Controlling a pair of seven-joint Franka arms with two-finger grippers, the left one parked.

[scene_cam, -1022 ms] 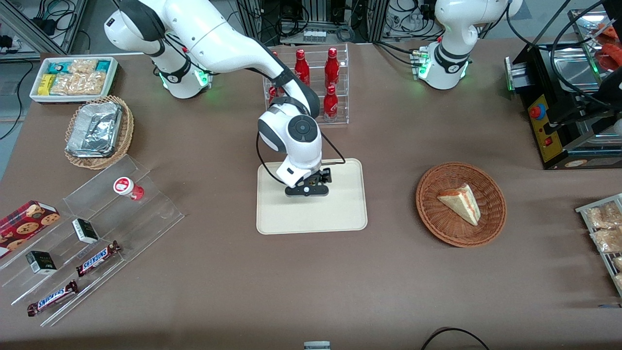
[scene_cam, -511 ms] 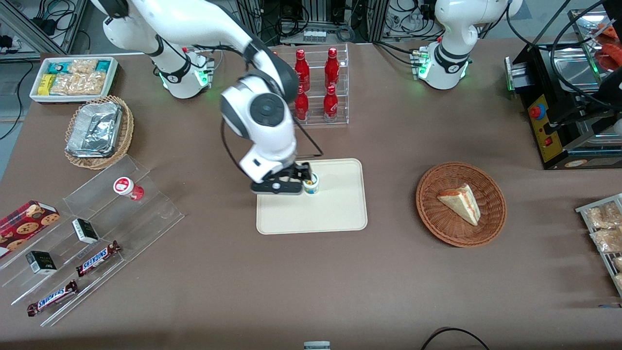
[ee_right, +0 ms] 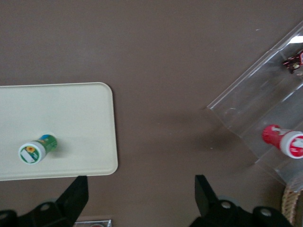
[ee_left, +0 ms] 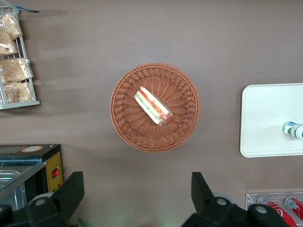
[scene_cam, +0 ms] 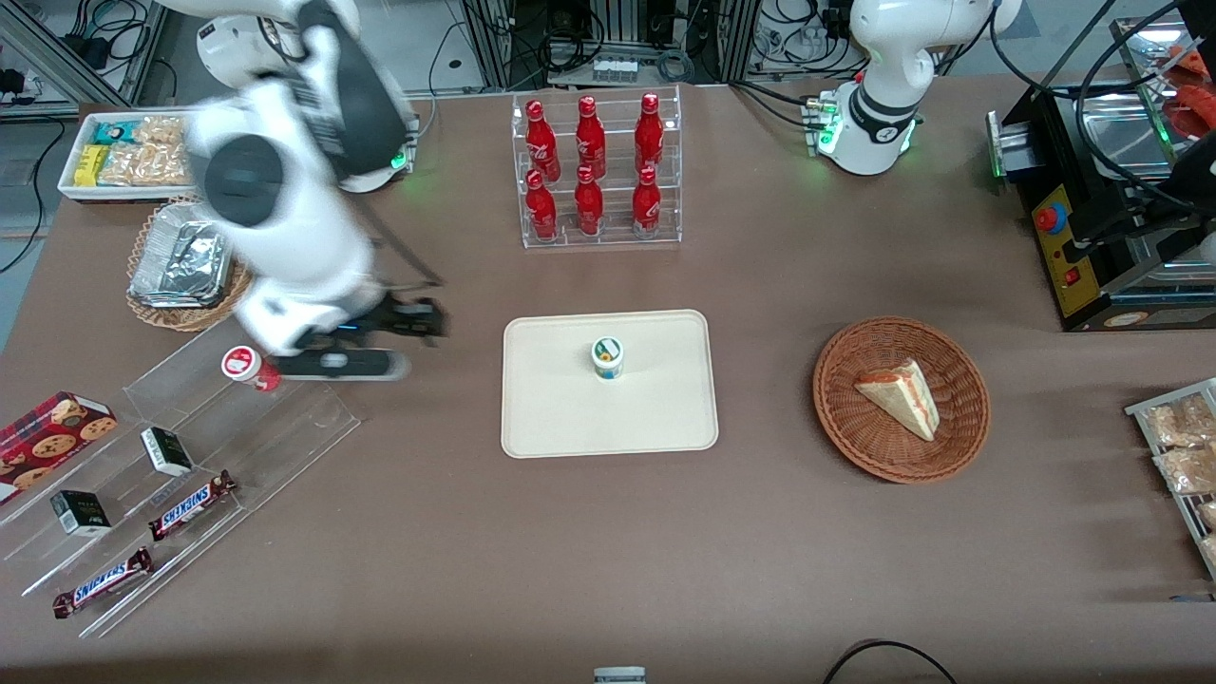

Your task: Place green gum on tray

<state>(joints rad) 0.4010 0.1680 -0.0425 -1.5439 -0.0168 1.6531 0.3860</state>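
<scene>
The green gum [scene_cam: 608,357] stands upright on the cream tray [scene_cam: 560,418], near the tray's middle and toward its edge farther from the front camera. It also shows in the right wrist view [ee_right: 37,148] on the tray [ee_right: 80,118], and in the left wrist view [ee_left: 293,130] on the tray [ee_left: 265,118]. My right gripper [scene_cam: 380,347] is open and empty. It hangs above the bare table between the tray and the clear acrylic stand, well apart from the gum. Its two fingers [ee_right: 75,194] are spread wide over brown table.
A clear acrylic stepped stand [scene_cam: 190,446] holds a red-lidded bottle [scene_cam: 249,367], Snickers bars [scene_cam: 190,505] and small boxes. A rack of red bottles [scene_cam: 594,171] stands farther from the camera than the tray. A wicker basket with a sandwich [scene_cam: 901,397] lies toward the parked arm's end.
My right gripper has let go of the green gum on the tray, risen and swung away toward the working arm's end, over the table beside the acrylic stand.
</scene>
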